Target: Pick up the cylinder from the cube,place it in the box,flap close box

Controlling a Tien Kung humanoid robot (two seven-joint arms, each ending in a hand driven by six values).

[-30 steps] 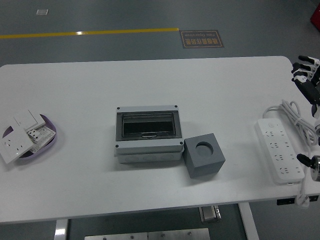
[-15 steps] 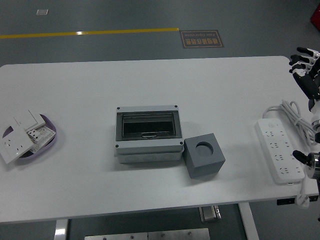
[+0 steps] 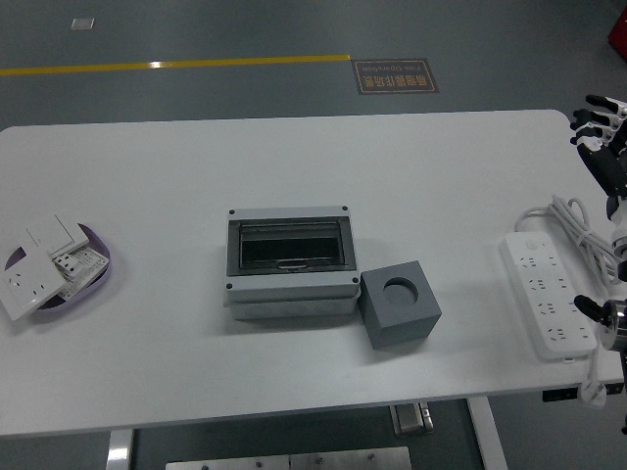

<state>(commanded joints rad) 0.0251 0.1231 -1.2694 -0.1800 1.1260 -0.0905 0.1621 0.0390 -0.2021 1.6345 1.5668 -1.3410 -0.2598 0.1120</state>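
White table (image 3: 294, 166): box (image 3: 290, 261), cube (image 3: 400, 307), power strip (image 3: 547, 306).

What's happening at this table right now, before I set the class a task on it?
Nothing is being handled at this moment. The robot's right hand is raised at the table's far right edge, fingers spread, holding nothing; the left hand is out of view. The grey box sits mid-table, and the grey cube is right beside it. A white power strip lies at the right, and a purple dish of switch parts at the left.
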